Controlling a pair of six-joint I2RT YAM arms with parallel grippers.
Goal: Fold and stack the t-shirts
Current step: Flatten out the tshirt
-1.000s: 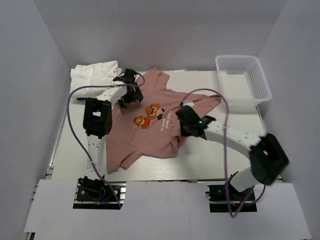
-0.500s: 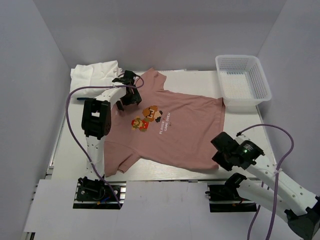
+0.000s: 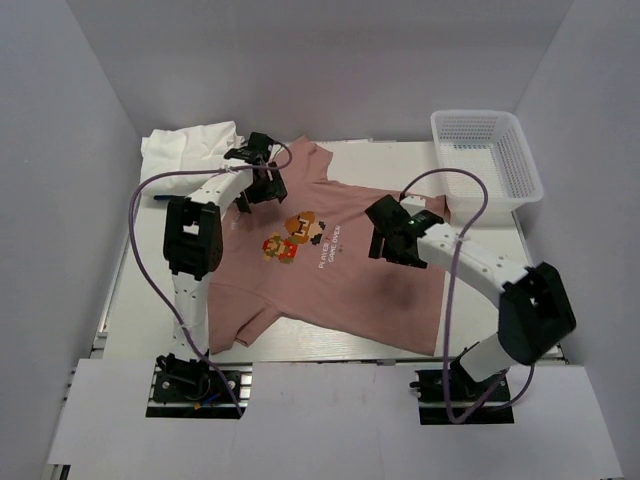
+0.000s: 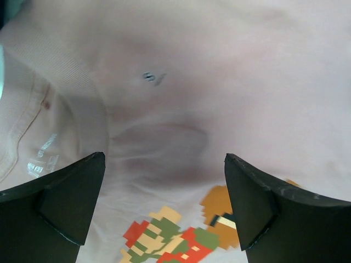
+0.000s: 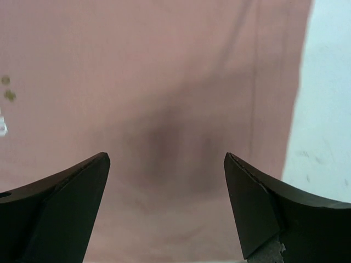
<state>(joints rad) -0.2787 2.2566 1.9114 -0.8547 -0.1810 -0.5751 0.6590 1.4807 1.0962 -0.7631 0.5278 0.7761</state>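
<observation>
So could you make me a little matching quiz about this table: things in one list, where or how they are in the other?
1. pink shirt
2. white shirts
3. basket
4. right gripper

A. far right corner
B. open, above the pink shirt
C. bunched, far left corner
D. spread flat, print up

Pairs: 1-D, 2-C, 3-A, 4-B

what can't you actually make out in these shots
- Top view: how many white t-shirts the heap holds; folds hide it.
- Top view: the pink t-shirt's left edge, under the left arm.
- Left wrist view: neck label, blurred.
</observation>
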